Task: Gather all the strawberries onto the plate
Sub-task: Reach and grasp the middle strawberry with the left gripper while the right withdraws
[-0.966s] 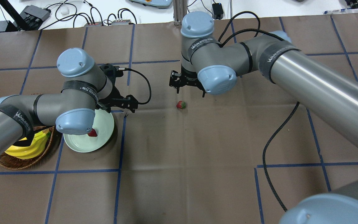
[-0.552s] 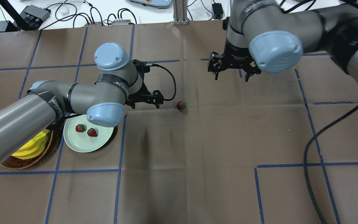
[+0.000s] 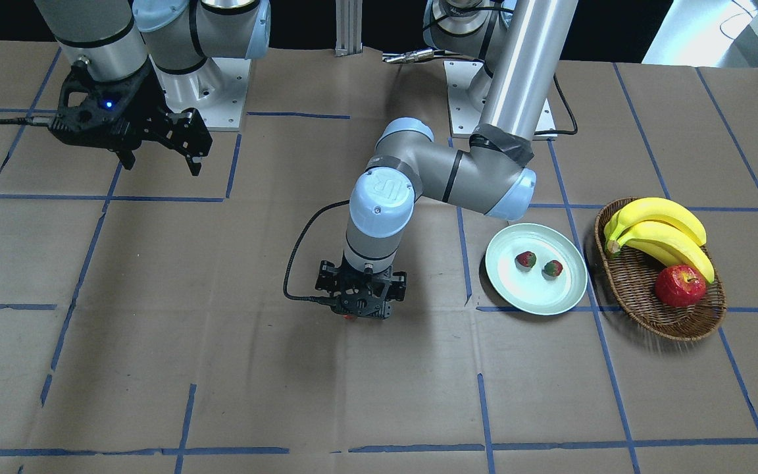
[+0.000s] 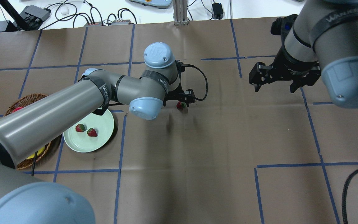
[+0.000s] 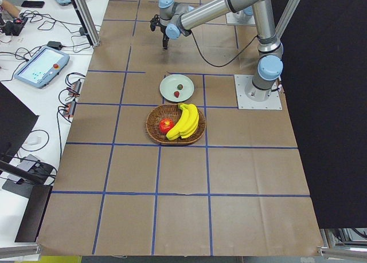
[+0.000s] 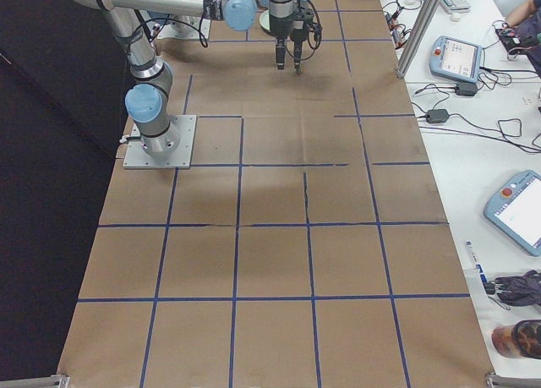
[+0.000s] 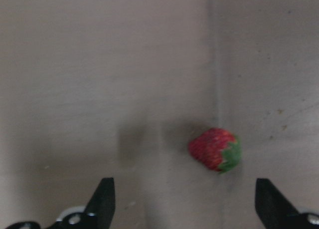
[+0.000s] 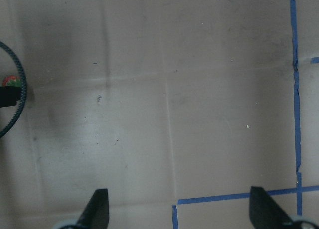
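Left gripper (image 7: 184, 201) hung over a lone strawberry (image 7: 215, 149) on the brown paper (image 7: 99, 64), jaws wide apart. In the wrist view the berry lay at 1 o'clock from their midpoint, apparently untouched. Two strawberries (image 4: 80, 128) lay in the plate (image 4: 99, 119), at 8 o'clock overhead. Right gripper (image 4: 273, 89) hung well apart, jaws spread.

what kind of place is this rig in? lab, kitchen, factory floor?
Most likely a robotics lab bench. The table is papered brown and marked with a blue tape grid, teach pendants lie on white benches alongside, and the only household items are a plate and a basket of fruit.
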`<state>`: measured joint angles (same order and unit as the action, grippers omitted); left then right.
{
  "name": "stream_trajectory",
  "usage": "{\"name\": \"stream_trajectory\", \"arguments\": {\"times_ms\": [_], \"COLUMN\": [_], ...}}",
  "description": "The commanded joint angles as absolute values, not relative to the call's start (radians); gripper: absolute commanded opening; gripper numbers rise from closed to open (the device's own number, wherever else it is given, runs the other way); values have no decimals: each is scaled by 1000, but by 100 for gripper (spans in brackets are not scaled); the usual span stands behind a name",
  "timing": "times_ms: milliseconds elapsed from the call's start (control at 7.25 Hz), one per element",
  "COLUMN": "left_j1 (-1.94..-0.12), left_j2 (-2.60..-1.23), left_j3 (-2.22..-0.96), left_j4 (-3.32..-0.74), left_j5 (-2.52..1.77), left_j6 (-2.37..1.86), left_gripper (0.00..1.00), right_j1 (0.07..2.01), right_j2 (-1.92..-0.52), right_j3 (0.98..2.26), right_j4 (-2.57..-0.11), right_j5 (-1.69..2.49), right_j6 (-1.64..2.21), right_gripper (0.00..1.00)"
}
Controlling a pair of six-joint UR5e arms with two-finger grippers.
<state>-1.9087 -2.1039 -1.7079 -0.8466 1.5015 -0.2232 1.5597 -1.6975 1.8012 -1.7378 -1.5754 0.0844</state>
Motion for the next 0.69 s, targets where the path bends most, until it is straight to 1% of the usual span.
{"name": "stream_trajectory", "arguments": {"times_ms": [0, 138, 276, 414, 552], "left_j1": [-1919, -1919, -1919, -1919, -1917], "left_j2": [-2149, -2163, -2163, -2163, -2163], "left_j3": [-1692, -1692, -1692, -1687, -1675], "left_j4": [-844, -830, -824, -819, -819], "left_j5": [1490, 1489, 1489, 1489, 1489], "left_j6": [-227, -229, -227, -229, -229], "left_gripper": [91, 92, 80, 44, 24], "right_j1": [1560, 1559, 1559, 1559, 1559], "right_j2": [-1709, -1659, -1625, -1615, -1617], "right_j3": [1757, 1693, 1622, 1612, 1617], "right_j4": [-1681, -1651, -1602, -1595, -1591], "right_j5": [-1571, -1568, -1572, -1577, -1577], "right_j6": [87, 89, 87, 87, 87], "right_gripper": [100, 100, 100, 100, 100]}}
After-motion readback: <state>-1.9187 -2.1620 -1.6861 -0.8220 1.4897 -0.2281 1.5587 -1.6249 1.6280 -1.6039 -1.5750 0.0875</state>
